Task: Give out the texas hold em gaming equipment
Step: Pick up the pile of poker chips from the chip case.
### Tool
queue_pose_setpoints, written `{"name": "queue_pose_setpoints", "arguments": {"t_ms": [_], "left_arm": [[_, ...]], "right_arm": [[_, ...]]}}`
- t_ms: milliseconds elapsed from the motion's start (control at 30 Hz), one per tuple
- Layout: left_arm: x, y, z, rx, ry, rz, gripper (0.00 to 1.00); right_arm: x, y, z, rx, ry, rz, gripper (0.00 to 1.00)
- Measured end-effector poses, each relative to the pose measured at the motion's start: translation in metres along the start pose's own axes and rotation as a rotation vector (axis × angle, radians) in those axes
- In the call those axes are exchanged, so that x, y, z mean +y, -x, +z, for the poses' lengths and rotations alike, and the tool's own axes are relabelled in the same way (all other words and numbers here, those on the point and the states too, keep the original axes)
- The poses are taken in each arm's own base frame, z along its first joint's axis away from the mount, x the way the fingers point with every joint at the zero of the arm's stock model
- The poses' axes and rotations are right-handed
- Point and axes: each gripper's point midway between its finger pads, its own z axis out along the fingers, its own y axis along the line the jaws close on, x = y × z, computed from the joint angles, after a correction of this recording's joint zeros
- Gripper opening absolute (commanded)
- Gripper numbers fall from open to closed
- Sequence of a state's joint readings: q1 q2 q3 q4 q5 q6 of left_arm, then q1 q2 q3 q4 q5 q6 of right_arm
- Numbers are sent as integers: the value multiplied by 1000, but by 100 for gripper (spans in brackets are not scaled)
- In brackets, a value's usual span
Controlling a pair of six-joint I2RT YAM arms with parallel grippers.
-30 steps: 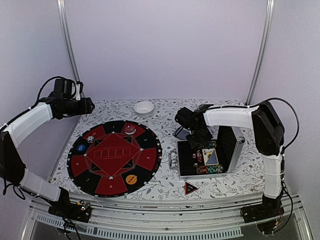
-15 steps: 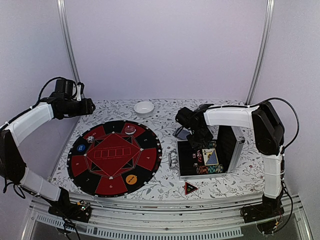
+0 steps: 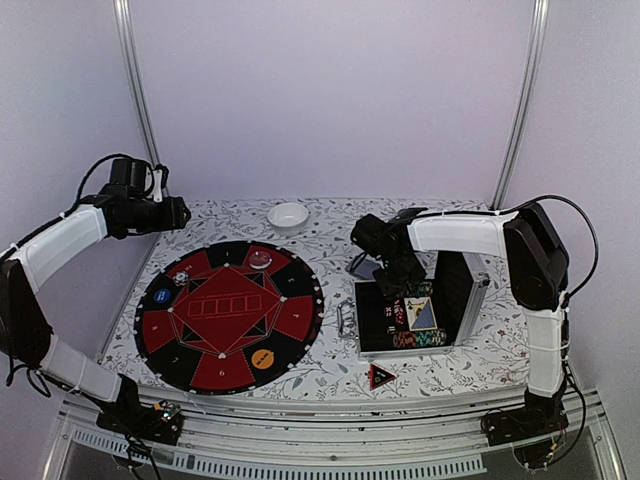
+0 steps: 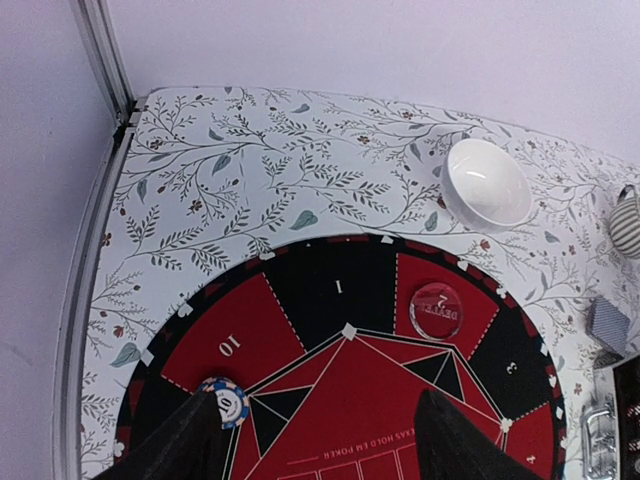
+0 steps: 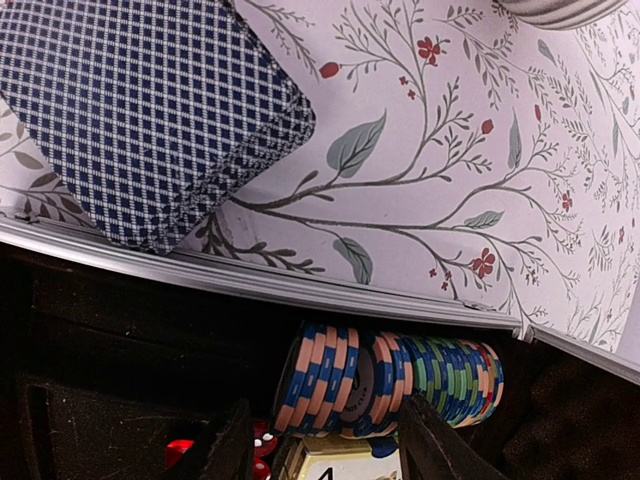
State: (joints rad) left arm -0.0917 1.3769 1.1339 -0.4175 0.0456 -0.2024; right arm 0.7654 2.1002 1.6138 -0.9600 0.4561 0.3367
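The chip row, striped discs standing on edge, lies inside the open case at the lower centre of the right wrist view, just below the case's silver rim. The card deck lies outside the case on the patterned table cover, at the upper left of that view, close against the rim.

Change over the last second: the right gripper has spread its jaws wider, while the arm has hardly shifted in the top view. The jaws now stand apart and clamp nothing. Judgement: the gripper is preparing a pick from the case. No chip is lifted yet, so this pick is at its approach stage.

Position relative to the pincer: the chip row sits directly ahead of the gap between the fingers, near the bottom edge of the frame. The row runs on past the right-hand finger, so only its left part lines up with the gap. Contact between fingers and chips cannot be confirmed.

In the top view, the red triangular marker lies at lower centre-right, below the case and well apart from the right gripper. The round mat occupies the centre left and carries several discs. The left gripper hangs above the mat's upper left, jaws apart and empty.
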Motion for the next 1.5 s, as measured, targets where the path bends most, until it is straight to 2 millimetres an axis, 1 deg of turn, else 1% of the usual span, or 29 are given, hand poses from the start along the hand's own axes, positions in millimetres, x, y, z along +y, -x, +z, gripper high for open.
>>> {"name": "queue_pose_setpoints", "arguments": {"t_ms": [333, 633, 833, 1167, 1300, 1500], "left_arm": [[0, 0, 0, 0, 0, 2, 69], [0, 0, 0, 2, 0, 9, 69], [-2, -3, 0, 13, -11, 17, 69], [-3, -4, 0, 17, -17, 22, 69], [-3, -4, 0, 19, -20, 24, 69], [-3, -5, 1, 21, -20, 31, 69]], "right_arm": [[-1, 0, 0, -1, -3, 4, 51], [-1, -4, 3, 10, -9, 2, 51], [1, -4, 3, 11, 2, 3, 49], [4, -3, 2, 12, 21, 3, 49], [4, -3, 2, 11, 20, 4, 45], [5, 0, 1, 4, 25, 6, 44]]}}
